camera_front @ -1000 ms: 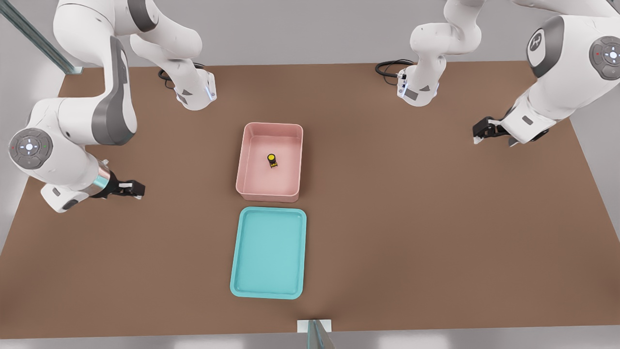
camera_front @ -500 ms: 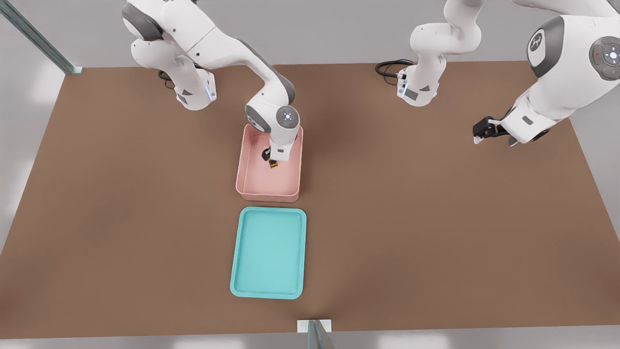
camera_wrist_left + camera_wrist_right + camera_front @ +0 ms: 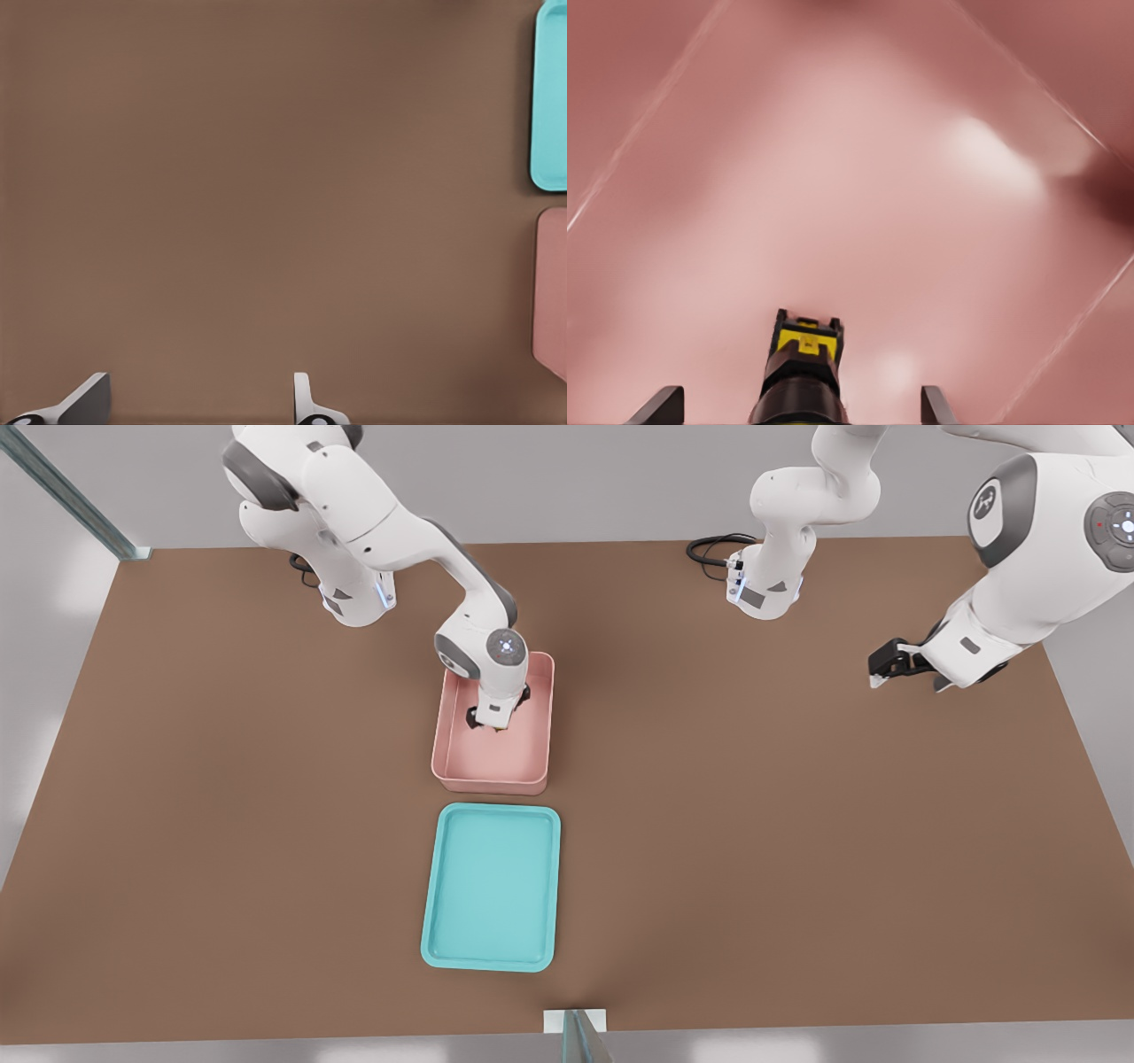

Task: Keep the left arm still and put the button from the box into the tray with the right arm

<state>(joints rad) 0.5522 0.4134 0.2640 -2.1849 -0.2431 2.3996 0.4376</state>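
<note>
My gripper [image 3: 802,414] straddles the button [image 3: 802,367] inside the pink box [image 3: 454,766], fingers apart; closing off-centre could tip it.

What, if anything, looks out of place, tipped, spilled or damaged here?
Nothing stands out. The button sits on the floor of the box, between the open fingers of the gripper, which has reached down into it. The tray lies flat beside the box, apart from it, with nothing in it.

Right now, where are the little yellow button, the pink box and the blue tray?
button [image 3: 804,363], right wrist view, black body.
pink box [image 3: 490,783], front view, near wall.
tray [image 3: 492,886], front view, bare floor.
</note>
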